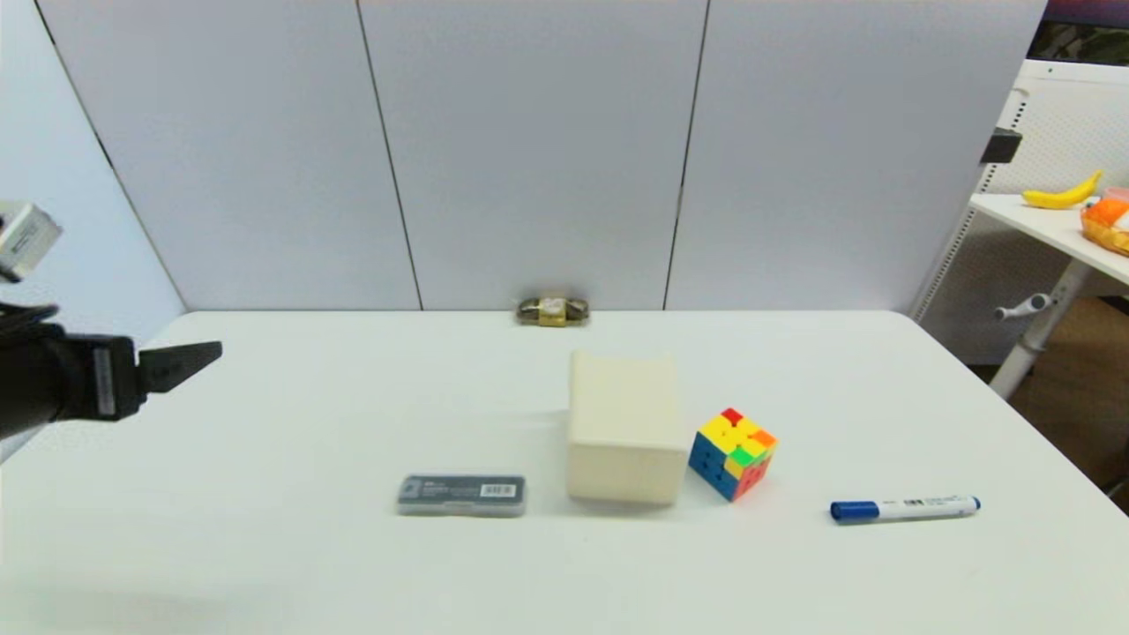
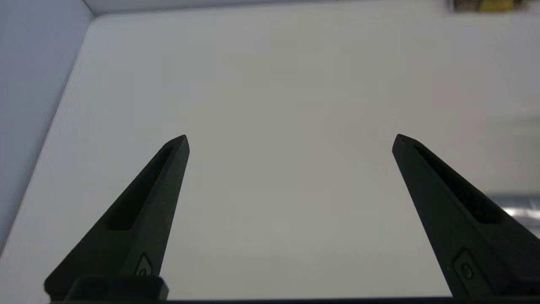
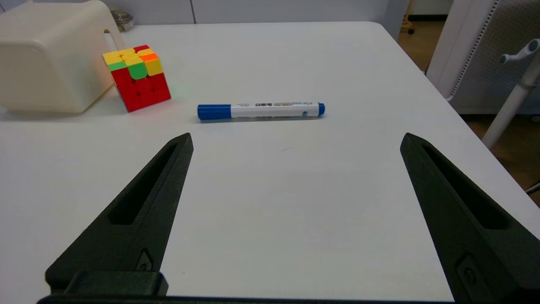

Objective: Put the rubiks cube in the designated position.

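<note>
— Black and near the lens at the head view's left edge, the left gripper point(image 1: 207, 355) hangs over the left side of the surface point(image 1: 353, 564), touching nothing. What lies further in?

— A flat grey case point(image 1: 461, 495) at the front, then a cream box point(image 1: 624, 428) at the middle. The rubiks cube point(image 1: 733, 452) sits on the surface just right of the box, very close to it, one corner turned toward the camera. A blue-capped marker point(image 1: 904, 508) lies further right, apart from the cube. A small brownish object point(image 1: 552, 310) rests at the far edge against the grey wall panels point(image 1: 529, 150). Beyond the right edge stands a side table point(image 1: 1041, 225) with a banana point(image 1: 1063, 193).

— And the left wrist view?

— Its jaws stand wide apart, with only bare white surface between them. They hold nothing.

— The right wrist view?

— The right gripper point(image 3: 295, 137) also has its jaws spread wide and empty, above the surface. Ahead lies the marker point(image 3: 260, 110), and past it the cube point(image 3: 137, 77), red face showing, beside the cream box point(image 3: 52, 63). Neither gripper touches the cube. The surface's right edge and a white stand point(image 3: 512, 93) on the floor show off to one side.
</note>
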